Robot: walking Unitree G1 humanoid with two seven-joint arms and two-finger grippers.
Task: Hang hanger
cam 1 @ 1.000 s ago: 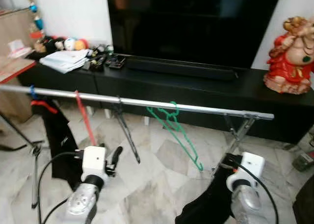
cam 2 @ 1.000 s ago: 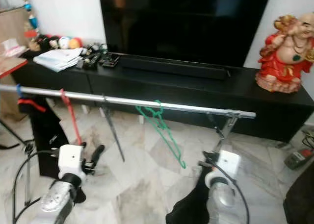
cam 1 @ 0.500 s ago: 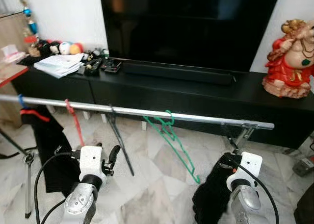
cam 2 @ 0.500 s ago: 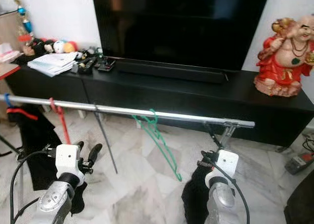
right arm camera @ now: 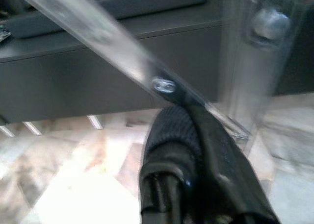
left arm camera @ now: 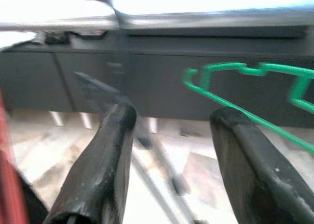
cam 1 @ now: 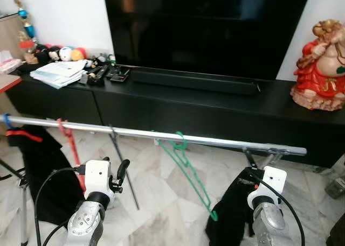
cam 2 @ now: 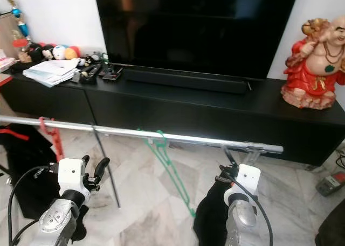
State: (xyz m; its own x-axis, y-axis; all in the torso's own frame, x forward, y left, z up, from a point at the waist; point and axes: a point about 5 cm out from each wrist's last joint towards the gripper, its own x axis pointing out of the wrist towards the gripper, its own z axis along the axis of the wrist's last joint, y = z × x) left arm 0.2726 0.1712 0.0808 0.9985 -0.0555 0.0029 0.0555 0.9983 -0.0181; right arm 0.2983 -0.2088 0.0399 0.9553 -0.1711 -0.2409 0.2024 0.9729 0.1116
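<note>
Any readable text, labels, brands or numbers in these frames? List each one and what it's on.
None can be read.
Stack of white papers on the long black TV cabinet: any print is too small and blurred.
Black remote controls beside the stack: markings too small.
Large black television screen: dark, no logo legible.
White wrist housing of the left gripper: no marking legible.

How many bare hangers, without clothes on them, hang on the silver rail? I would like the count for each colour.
On the silver rail:
Green hanger: 1
Red hanger: 1
Black hanger: 1
Total: 3
</note>
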